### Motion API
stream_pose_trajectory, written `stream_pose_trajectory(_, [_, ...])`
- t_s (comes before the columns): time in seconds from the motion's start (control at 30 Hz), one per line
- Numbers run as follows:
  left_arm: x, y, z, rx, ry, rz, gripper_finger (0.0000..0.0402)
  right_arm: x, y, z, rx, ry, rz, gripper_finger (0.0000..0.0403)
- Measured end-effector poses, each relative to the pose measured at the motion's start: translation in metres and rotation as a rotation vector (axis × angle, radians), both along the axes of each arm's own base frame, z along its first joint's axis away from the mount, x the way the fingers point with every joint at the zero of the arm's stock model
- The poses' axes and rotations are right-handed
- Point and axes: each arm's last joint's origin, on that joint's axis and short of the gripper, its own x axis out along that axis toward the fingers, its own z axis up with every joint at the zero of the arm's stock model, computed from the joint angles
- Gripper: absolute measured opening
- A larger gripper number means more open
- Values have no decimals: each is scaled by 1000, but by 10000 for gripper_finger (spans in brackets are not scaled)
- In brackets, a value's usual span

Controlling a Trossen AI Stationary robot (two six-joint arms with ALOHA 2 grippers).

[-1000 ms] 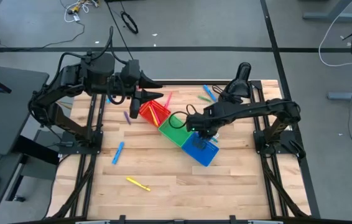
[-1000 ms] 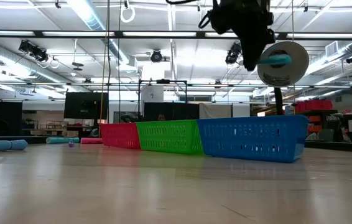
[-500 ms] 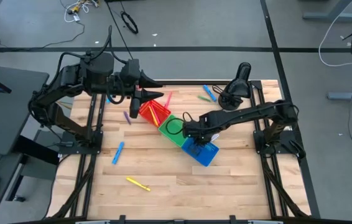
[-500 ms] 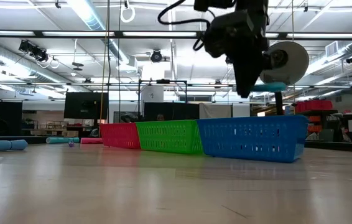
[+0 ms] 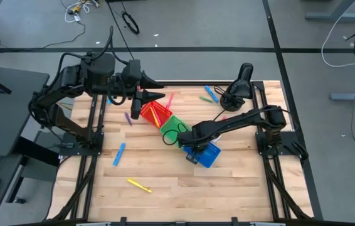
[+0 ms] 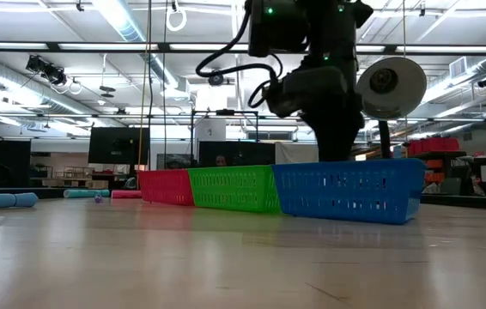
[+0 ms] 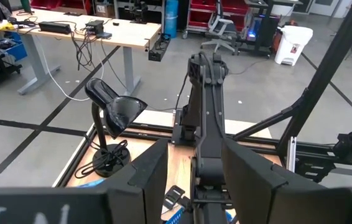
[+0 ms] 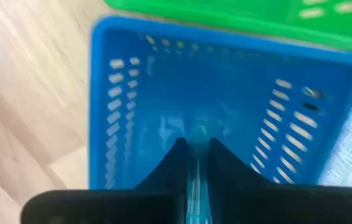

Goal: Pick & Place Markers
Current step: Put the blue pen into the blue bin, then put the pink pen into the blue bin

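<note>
The right pincer (image 8: 196, 163) is clamped narrow on a light-blue marker (image 8: 196, 177), low inside the blue bin (image 5: 210, 152) at frame centre. Beside it sit the green bin (image 5: 176, 123) and the red bin (image 5: 154, 113). The left pincer (image 5: 155, 89), part-open and empty, hangs upper left. Loose markers lie on the worktop (image 5: 240, 182): a blue one (image 5: 119, 154), a yellow one (image 5: 138, 185).

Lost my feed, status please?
Right claw shut on blue marker, over the blue bin. Left claw waits above the red bin. Nothing in the way.
</note>
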Motion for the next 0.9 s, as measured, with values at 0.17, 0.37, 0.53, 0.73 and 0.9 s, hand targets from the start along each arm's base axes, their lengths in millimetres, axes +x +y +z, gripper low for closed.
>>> stream_pose_trajectory(0.17, [0, 0, 0, 0, 1, 0, 156, 5, 1, -14, -10, 12, 9, 19])
stream_pose_trajectory(0.37, [0, 0, 0, -1, 0, 0, 156, 8, 3, -20, -11, 0, 24, 19])
stream_pose_trajectory(0.53, [0, 0, 0, 0, 0, 0, 156, 7, 4, -21, -2, 8, 25, 60])
stream_pose_trajectory(0.73, [0, 0, 0, 1, 0, -1, 156, 7, 4, -21, -2, 8, 25, 124])
stream_pose_trajectory(0.9, [0, 0, 0, 1, 0, -1, 156, 7, 4, -21, -2, 9, 29, 147])
